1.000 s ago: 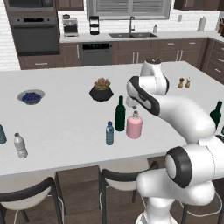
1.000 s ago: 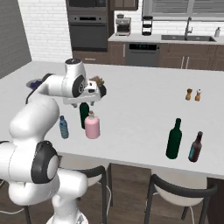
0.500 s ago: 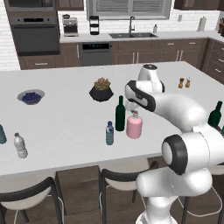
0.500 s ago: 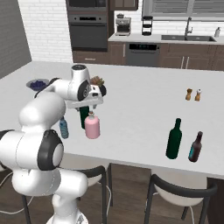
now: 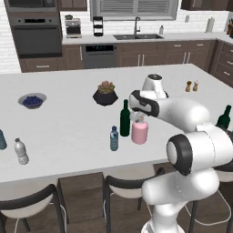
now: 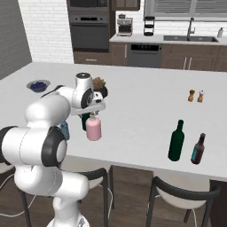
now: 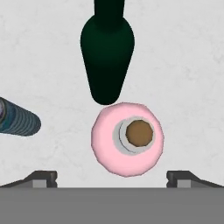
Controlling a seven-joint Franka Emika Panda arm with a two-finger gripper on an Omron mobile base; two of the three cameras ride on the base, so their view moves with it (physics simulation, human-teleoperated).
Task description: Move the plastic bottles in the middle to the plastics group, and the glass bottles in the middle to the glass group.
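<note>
the pink bottle is framed from directly above by the spread, empty gripper, beside the green wine bottle.

The robot arm is made of smooth, rounded white segments with dark grey rings at the joints. The two fingertips are small, dark and flat-topped.

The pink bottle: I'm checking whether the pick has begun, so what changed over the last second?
The gripper came down over the pink bottle, fingers open on either side of its stopper. Nothing is gripped yet. The pink bottle, the green wine bottle and the small blue water bottle stand where they did.
</note>
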